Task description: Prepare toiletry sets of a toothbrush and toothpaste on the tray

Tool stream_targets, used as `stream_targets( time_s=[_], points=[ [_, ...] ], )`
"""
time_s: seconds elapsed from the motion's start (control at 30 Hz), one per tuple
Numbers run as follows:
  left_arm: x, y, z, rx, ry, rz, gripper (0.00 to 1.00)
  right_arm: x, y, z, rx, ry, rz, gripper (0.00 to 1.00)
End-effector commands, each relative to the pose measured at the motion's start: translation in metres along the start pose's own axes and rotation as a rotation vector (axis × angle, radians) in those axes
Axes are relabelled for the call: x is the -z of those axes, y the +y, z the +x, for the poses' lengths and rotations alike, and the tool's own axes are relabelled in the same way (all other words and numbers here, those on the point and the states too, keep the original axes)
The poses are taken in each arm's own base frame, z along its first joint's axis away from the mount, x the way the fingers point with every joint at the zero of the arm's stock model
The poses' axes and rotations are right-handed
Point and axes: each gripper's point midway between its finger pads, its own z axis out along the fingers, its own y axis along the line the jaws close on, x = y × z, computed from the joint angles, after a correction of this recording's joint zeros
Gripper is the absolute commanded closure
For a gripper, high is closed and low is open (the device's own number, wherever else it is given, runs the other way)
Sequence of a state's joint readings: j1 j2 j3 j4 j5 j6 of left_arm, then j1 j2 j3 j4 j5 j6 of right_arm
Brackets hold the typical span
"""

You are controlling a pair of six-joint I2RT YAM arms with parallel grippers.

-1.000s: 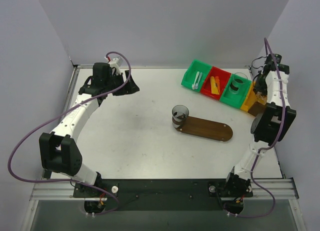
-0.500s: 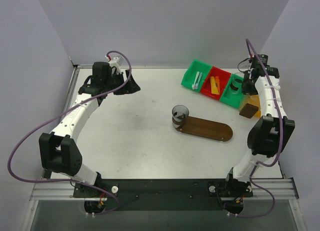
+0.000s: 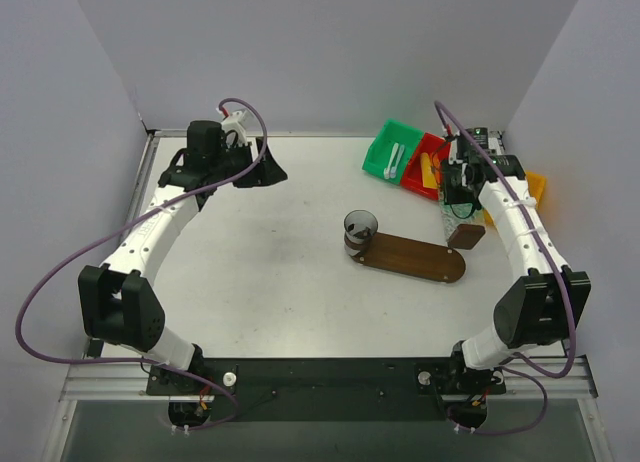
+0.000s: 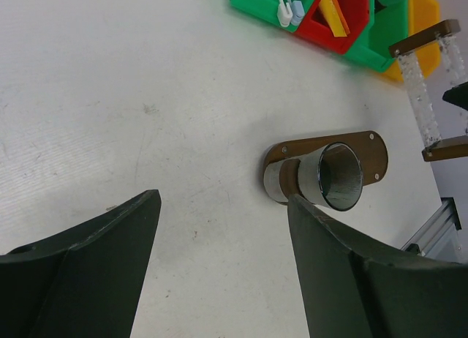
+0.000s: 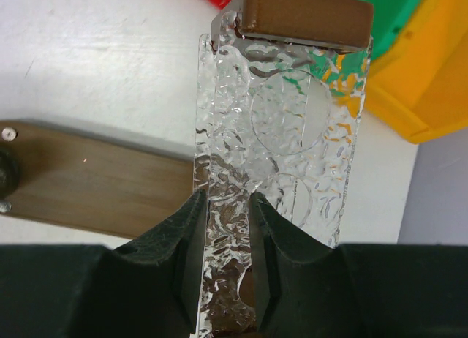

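The dark brown oval tray (image 3: 415, 258) lies right of the table's middle, with a smoky clear cup (image 3: 360, 227) at its left end. White toothbrushes (image 3: 394, 160) lie in a green bin (image 3: 385, 142). Orange and yellow toothpaste tubes (image 3: 431, 169) lie in the red bin (image 3: 420, 157). My right gripper (image 5: 227, 206) is shut on a clear textured holder (image 5: 285, 111) with brown wooden ends, held just off the tray's right end (image 5: 95, 188). My left gripper (image 4: 223, 199) stands open and empty over bare table at the far left, well away from the cup (image 4: 333, 177).
A second green bin (image 5: 395, 9) is mostly hidden under my right arm, and a yellow bin (image 3: 533, 186) sits at the far right. Grey walls close in the table on three sides. The metal rail runs along the near edge.
My right arm has swung left from over the yellow bin to the tray's right end, carrying the clear holder. The left arm has barely moved.
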State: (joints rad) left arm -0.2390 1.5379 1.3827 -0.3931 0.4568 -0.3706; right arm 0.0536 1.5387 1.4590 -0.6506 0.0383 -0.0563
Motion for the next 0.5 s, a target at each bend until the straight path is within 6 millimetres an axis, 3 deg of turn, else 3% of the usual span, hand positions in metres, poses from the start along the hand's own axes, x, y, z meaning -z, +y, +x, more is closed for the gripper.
stream_targets(
  time_s=[0.0, 0.23, 0.47],
  points=[
    [0.003, -0.028, -0.025, -0.064, -0.065, 0.079, 0.2, 0.016, 0.03, 0.005, 0.067, -0.046, -0.042, 1.0],
    [0.005, -0.037, -0.019, -0.079, -0.057, 0.092, 0.2, 0.014, 0.07, 0.034, 0.152, -0.033, -0.07, 1.0],
    [0.008, -0.039, -0.016, -0.082, -0.057, 0.09, 0.2, 0.011, 0.093, 0.048, 0.21, -0.049, -0.07, 1.0]
  ],
)
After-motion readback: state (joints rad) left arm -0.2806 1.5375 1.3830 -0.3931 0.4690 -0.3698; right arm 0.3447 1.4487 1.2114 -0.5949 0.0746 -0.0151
